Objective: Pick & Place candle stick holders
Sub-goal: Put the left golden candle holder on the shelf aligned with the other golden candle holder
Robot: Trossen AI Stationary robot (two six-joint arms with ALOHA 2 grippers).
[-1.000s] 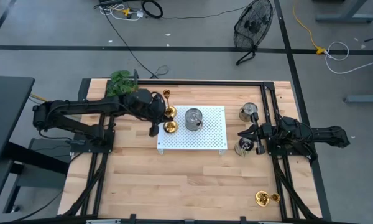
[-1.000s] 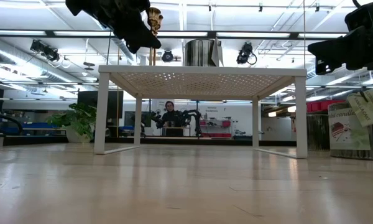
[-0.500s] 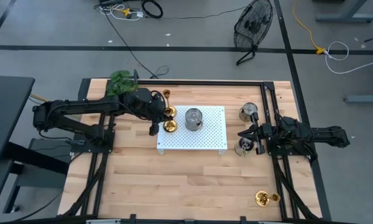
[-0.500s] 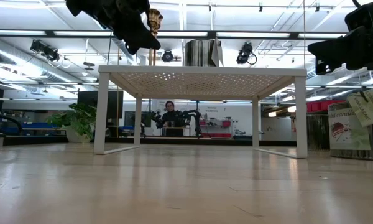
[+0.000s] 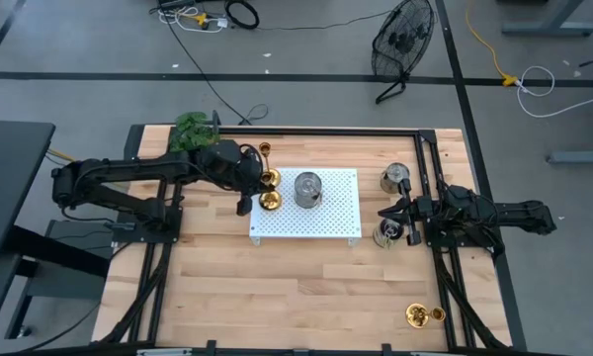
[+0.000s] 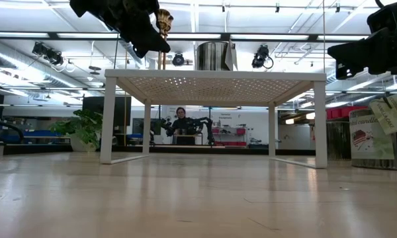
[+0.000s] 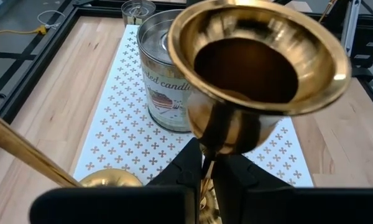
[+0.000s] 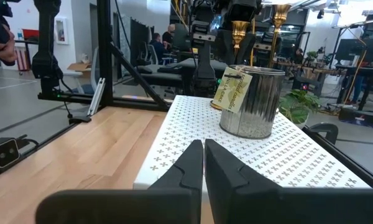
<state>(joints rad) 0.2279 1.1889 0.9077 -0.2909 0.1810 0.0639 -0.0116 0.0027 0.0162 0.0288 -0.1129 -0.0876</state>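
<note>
Brass shines at the white rack's (image 5: 326,213) nine o'clock edge, where we see the left gripper (image 5: 260,182) with its jaws clamped on the stem of a holder (image 7: 255,74); its wide cup fills the left wrist view. A second holder (image 5: 270,202) stands on the rack just at twelve o'clock of the held one. A third holder (image 5: 415,315) lies on the desk (image 5: 277,287) well apart, toward five o'clock. A tin (image 5: 308,188) sits mid-rack. The right gripper (image 5: 387,213) waits at the rack's three o'clock side, its jaws pressed together and empty, between two more tins (image 5: 396,178).
</note>
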